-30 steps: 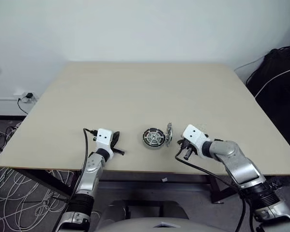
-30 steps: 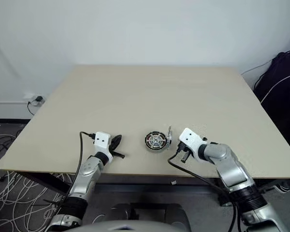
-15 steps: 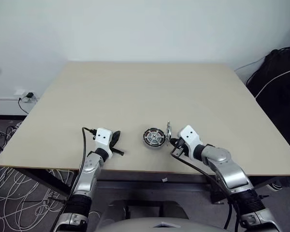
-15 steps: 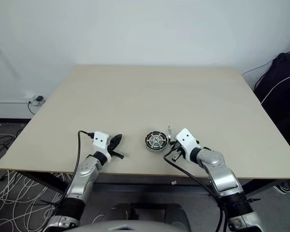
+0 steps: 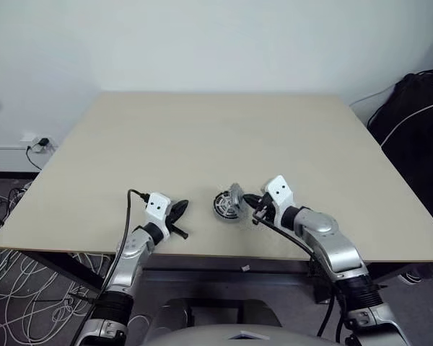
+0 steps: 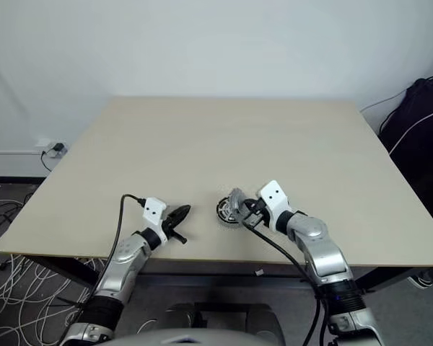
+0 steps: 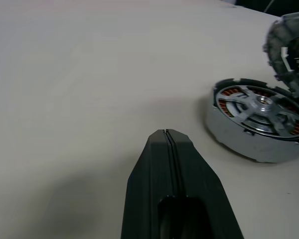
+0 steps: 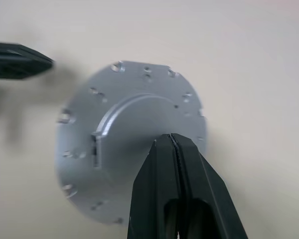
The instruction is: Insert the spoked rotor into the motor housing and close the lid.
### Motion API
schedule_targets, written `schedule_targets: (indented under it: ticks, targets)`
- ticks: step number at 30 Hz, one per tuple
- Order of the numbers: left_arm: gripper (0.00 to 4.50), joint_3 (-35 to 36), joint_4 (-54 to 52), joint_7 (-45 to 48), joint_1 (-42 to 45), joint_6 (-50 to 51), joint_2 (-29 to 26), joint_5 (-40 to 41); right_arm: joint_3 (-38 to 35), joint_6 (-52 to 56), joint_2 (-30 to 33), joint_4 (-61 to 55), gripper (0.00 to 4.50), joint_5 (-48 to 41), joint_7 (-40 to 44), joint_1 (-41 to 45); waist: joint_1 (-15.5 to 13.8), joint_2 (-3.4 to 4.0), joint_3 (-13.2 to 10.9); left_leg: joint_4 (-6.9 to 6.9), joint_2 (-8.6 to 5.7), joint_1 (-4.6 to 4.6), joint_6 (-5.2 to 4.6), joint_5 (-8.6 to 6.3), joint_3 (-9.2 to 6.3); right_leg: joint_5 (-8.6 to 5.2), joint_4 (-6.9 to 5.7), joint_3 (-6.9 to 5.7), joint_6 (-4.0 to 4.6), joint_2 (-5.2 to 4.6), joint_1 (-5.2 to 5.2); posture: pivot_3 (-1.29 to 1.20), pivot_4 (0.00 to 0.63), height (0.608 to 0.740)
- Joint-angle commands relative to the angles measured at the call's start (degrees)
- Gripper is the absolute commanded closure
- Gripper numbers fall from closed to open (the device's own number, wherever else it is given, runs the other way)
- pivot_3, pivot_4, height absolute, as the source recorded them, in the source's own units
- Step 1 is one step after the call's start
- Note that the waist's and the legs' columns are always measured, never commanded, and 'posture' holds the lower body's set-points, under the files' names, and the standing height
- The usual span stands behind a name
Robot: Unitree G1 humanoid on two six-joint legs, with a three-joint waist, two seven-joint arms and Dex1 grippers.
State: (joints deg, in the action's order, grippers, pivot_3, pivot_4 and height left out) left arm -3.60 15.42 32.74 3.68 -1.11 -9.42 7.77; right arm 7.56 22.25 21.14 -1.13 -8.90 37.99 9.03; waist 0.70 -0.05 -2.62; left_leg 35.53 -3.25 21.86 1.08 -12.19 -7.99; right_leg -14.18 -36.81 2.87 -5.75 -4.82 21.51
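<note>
The motor housing (image 7: 249, 142) sits near the table's front edge, copper windings showing through gaps. The spoked rotor (image 7: 261, 105) lies inside it, silver spokes and hub facing up. The lid (image 5: 235, 194) leans tilted over the housing's right side, its flat grey face (image 8: 134, 114) turned toward my right gripper. My right gripper (image 8: 170, 138) is shut, its tip pressed against that face, nothing between its fingers. My left gripper (image 7: 165, 133) is shut and empty, hovering low over the table left of the housing, pointing at it, a short gap apart.
The beige table (image 5: 216, 137) stretches far behind the parts. Its front edge runs just behind both wrists. A black bag (image 5: 418, 122) stands beyond the right edge, and cables (image 5: 14, 281) lie on the floor to the left.
The lid stood on edge right of the housing; now it tips left over it. My right gripper moved left against it. My left gripper swung its tip toward the housing.
</note>
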Motion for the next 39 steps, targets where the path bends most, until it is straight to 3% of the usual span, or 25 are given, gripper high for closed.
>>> schedule_targets:
  ticks: [1,5,23,31,38,39]
  targets:
    - [4.5,-0.81,-2.8,2.91,0.62,0.49,-1.21,1.38,1.4,2.53,-0.43,-2.27,4.48,-2.71,3.14,2.1,0.09,0.01,0.0,0.0,0.0,0.0,0.0,0.0,0.0,0.0,-0.01,0.0,0.0,0.0,0.0,0.0,0.0,0.74]
    - [4.5,-1.19,-3.05,4.91,0.74,0.92,-1.89,1.64,2.69,5.05,-0.76,-1.05,4.48,-4.03,5.28,3.53,0.01,0.01,0.0,0.01,0.02,-0.06,0.01,0.0,0.0,-0.02,-0.02,-0.01,0.03,0.02,0.02,0.0,0.0,0.74]
    - [4.5,-1.48,-4.93,6.2,0.22,2.04,-2.79,2.63,5.56,-4.29,-7.17,23.45,4.48,1.97,4.14,12.7,0.18,0.08,0.06,-0.01,0.01,-0.18,0.0,0.0,-0.02,0.01,-0.03,-0.01,0.01,0.04,0.0,0.0,0.0,0.74]
    - [4.5,-1.94,-6.81,7.19,-0.18,3.67,-2.71,3.08,5.16,-5.14,-7.01,19.9,4.48,2.44,3.31,11.04,0.34,0.22,0.15,0.0,0.01,-0.23,0.01,0.0,-0.03,-0.01,-0.04,0.0,0.03,0.04,-0.03,0.0,0.0,0.74]
    - [4.5,-2.35,-7.85,7.48,-0.11,4.53,-2.63,3.13,1.83,-8.46,-8.37,8.3,4.48,0.63,-1.47,6.95,0.39,0.23,0.13,-0.06,0.01,-0.17,0.01,0.0,-0.04,-0.02,-0.04,0.02,0.04,0.04,0.04,0.0,0.0,0.74]
    - [4.5,-2.35,-8.06,7.37,-0.17,4.77,-2.63,3.17,1.23,-7.85,-8.83,6.85,4.3,0.6,-2.98,6.26,0.44,0.23,0.13,-0.06,0.01,-0.17,0.01,0.0,-0.04,-0.02,-0.03,0.02,0.04,0.04,0.03,0.0,0.0,0.74]
